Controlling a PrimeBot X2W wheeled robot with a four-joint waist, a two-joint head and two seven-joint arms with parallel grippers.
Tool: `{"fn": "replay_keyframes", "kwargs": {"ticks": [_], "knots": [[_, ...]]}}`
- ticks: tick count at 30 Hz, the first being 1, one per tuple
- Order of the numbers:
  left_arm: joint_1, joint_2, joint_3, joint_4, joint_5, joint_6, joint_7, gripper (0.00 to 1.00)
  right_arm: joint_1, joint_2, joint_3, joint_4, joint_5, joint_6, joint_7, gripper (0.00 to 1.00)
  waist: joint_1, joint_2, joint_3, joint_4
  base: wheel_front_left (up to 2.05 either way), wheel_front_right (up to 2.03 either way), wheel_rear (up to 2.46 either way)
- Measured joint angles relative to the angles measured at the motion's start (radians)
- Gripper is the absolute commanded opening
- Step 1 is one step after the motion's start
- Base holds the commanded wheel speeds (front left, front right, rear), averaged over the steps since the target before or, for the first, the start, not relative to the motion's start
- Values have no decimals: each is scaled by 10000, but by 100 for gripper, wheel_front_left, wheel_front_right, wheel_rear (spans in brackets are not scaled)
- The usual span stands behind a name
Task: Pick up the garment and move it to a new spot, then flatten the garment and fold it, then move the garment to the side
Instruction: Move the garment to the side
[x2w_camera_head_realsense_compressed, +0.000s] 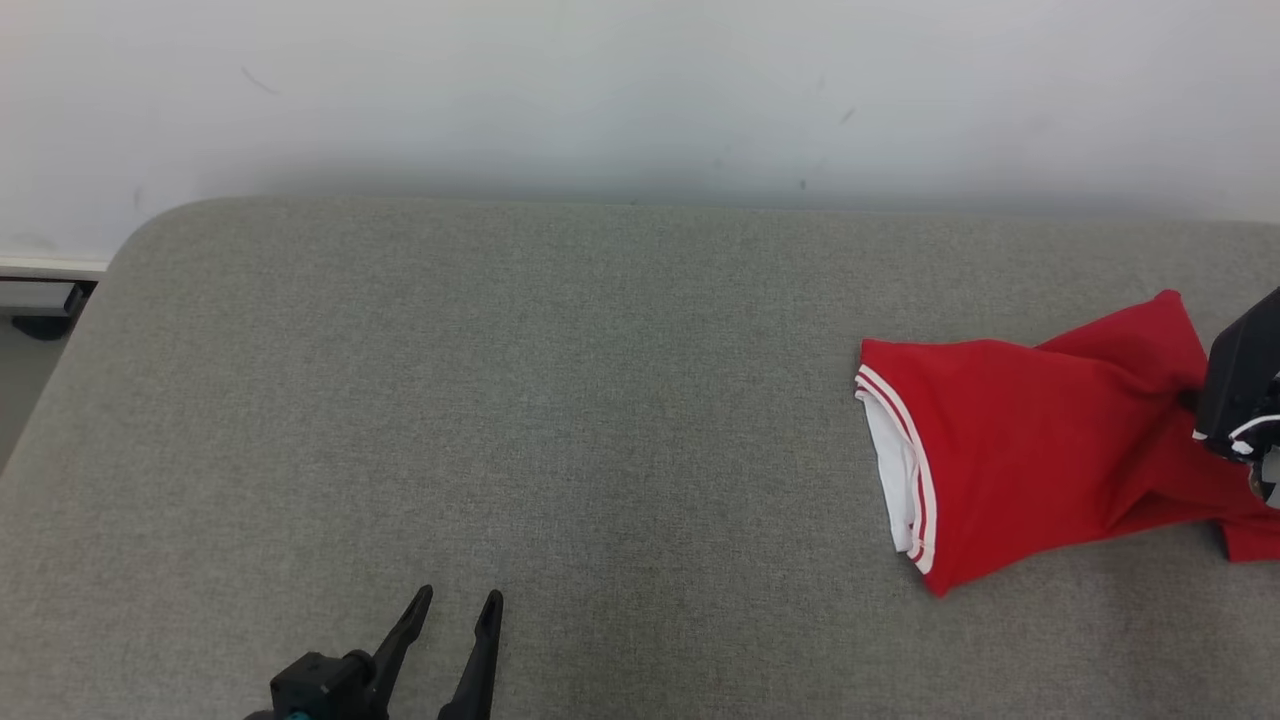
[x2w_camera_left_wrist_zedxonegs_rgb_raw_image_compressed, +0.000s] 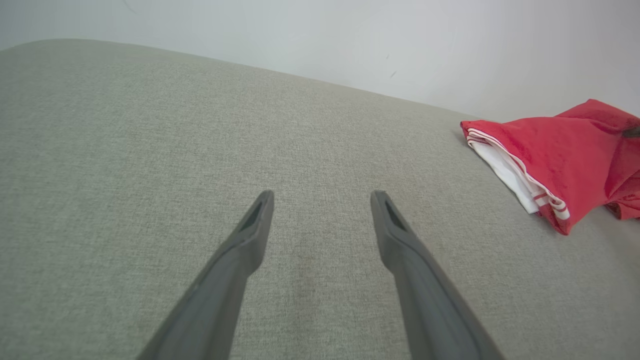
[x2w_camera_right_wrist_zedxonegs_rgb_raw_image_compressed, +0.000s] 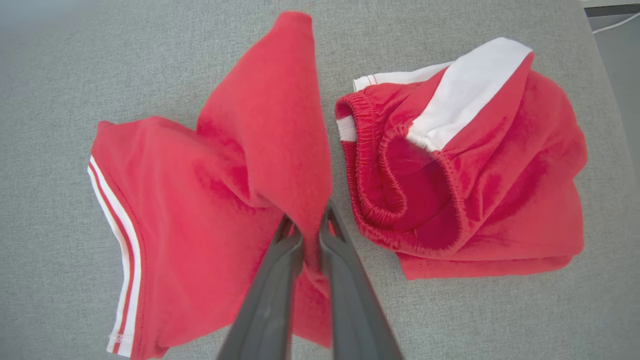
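Observation:
The garment (x2w_camera_head_realsense_compressed: 1030, 450) is a pair of red shorts with white stripes at the leg hem, lying at the right of the grey cushion. In the right wrist view my right gripper (x2w_camera_right_wrist_zedxonegs_rgb_raw_image_compressed: 309, 225) is shut on a raised fold of the garment (x2w_camera_right_wrist_zedxonegs_rgb_raw_image_compressed: 260, 150); the elastic waistband and a white side panel bunch to the right. In the head view the right gripper's dark body (x2w_camera_head_realsense_compressed: 1240, 390) stands at the right edge over the cloth. My left gripper (x2w_camera_head_realsense_compressed: 462, 605) is open near the front edge, far left of the garment. Its fingers (x2w_camera_left_wrist_zedxonegs_rgb_raw_image_compressed: 255, 225) hold nothing, and the garment (x2w_camera_left_wrist_zedxonegs_rgb_raw_image_compressed: 560, 155) lies off to their right.
The grey cushioned surface (x2w_camera_head_realsense_compressed: 500, 400) spreads wide between the left gripper and the garment. A white wall (x2w_camera_head_realsense_compressed: 640, 90) runs behind it. The cushion's rounded left corner drops off to a floor with a dark object (x2w_camera_head_realsense_compressed: 45, 325).

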Motion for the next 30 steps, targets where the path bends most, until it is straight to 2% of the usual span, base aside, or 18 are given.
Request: {"fn": "replay_keyframes", "kwargs": {"ticks": [6,18,30], "knots": [[-22,105,-10,-27,8,-88,0,100,-541,-428,2,-73,-497,-2,88,0,-1,0,256,-91,0,0,0],[-244,199,54,-73,8,-176,0,100,-975,-719,-391,75,-1279,0,140,0,-1,0,769,-101,0,0,0],[-311,232,90,-44,8,-249,0,100,-1385,-1076,-548,-69,-1824,0,345,0,-1,0,839,-293,0,0,0]]}}
